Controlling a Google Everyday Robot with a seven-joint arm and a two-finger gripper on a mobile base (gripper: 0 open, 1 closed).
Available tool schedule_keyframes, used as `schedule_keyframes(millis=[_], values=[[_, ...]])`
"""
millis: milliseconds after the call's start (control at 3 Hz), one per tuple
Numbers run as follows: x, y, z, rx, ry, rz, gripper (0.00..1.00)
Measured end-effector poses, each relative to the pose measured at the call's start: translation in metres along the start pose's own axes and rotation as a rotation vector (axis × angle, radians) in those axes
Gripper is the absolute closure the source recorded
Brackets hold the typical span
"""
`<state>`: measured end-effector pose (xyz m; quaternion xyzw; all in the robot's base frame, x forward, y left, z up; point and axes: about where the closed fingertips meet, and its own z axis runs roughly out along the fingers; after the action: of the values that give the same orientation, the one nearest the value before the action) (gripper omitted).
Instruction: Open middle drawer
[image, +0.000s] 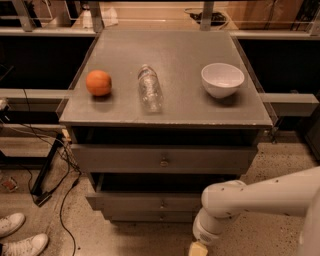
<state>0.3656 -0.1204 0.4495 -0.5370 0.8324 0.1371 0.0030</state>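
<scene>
The gripper (198, 249) is down at the bottom edge, mostly cut off. The arm (260, 195) covers the right end of the middle drawer (140, 202).

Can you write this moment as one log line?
middle drawer: knob untouched | gripper: below-right of knob, apart | cabinet top: orange, bottle, bowl

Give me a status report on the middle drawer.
Gripper low, at the frame's bottom edge, right of the knob, not touching it. Middle drawer ungripped. Nothing in the way; arm covers the drawer's right end.
</scene>
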Motion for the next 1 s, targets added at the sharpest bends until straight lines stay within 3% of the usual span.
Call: schedule_keyframes(millis=[333, 667, 1000], values=[[0.034, 0.028, -0.003, -0.036, 0.016, 0.022, 0.0], [0.016, 0.015, -0.009, -0.005, -0.009, 0.023, 0.0], [-0.035, -0.015, -0.034, 0.07, -0.096, -0.009, 0.0]])
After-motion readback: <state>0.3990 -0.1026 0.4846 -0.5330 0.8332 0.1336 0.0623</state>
